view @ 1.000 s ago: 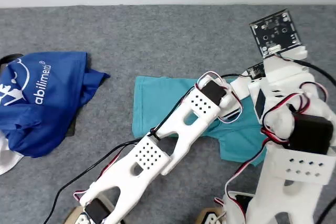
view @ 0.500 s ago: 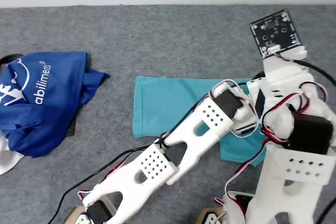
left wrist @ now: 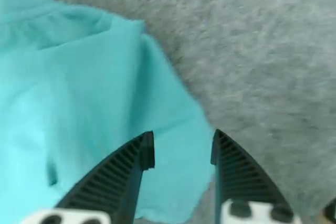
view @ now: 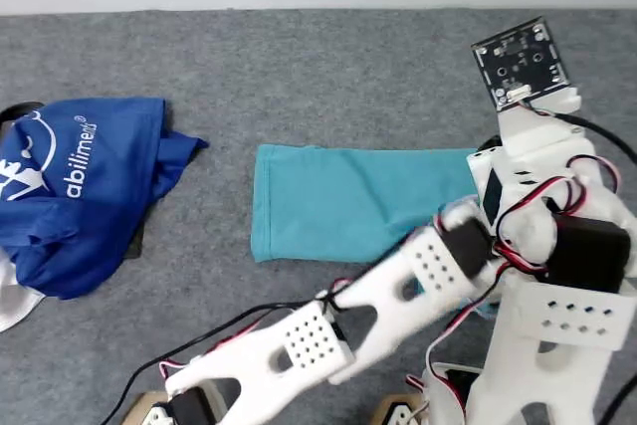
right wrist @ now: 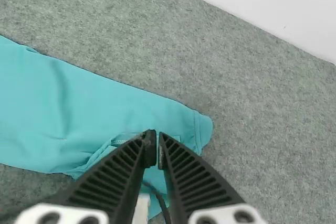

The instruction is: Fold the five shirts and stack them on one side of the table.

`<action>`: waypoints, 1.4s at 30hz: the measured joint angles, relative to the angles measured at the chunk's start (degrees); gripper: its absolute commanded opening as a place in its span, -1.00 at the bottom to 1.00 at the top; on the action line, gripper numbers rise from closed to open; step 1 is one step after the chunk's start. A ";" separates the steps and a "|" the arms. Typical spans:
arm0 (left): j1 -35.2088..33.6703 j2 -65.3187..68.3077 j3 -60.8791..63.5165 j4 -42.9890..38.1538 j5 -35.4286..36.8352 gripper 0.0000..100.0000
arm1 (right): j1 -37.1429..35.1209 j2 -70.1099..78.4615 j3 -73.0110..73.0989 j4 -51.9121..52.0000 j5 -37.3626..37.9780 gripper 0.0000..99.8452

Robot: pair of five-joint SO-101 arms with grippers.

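**Teal shirt flat mid-bench, both tools over its right end**

Teal shirt lies folded in a long strip across the middle of the grey bench. Left tool hangs over the shirt's corner, jaws half open, nothing held. Right tool is above the same end, jaws drawn to a sliver, apparently gripping nothing. Blue shirt sits crumpled at the bench's left edge, on white cloth, possibly another shirt.

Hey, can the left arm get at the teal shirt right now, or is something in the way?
Probably yes. The left tool hangs open just above an edge of the teal shirt, and nothing lies between them.
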 measured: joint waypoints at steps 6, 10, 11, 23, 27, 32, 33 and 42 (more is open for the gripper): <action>1.93 0.00 1.49 0.09 -0.70 -0.62 | 0.09 0.00 0.00 0.00 0.00 -0.97; 1.76 0.00 6.24 0.09 -1.32 -0.62 | 0.00 0.00 0.00 0.00 0.00 -0.97; 1.58 0.00 7.30 0.09 -1.32 -0.62 | 0.09 0.00 0.00 0.00 0.00 -0.97; -1.49 4.48 8.35 -1.58 -3.25 -0.91 | 0.18 0.00 0.00 0.00 0.00 -0.98; -1.49 4.48 8.35 -1.67 -3.43 -0.97 | 0.00 0.00 0.00 0.00 0.00 -0.98; -1.49 4.57 2.37 -1.05 -3.43 -0.97 | 0.18 0.00 0.00 0.00 0.00 -0.98; -1.58 4.57 0.62 -0.97 -3.43 -0.97 | 0.09 0.00 0.00 0.00 0.00 -0.98; -5.98 4.48 -1.05 -3.52 -3.43 -0.94 | 0.18 0.00 0.00 0.00 0.00 -0.98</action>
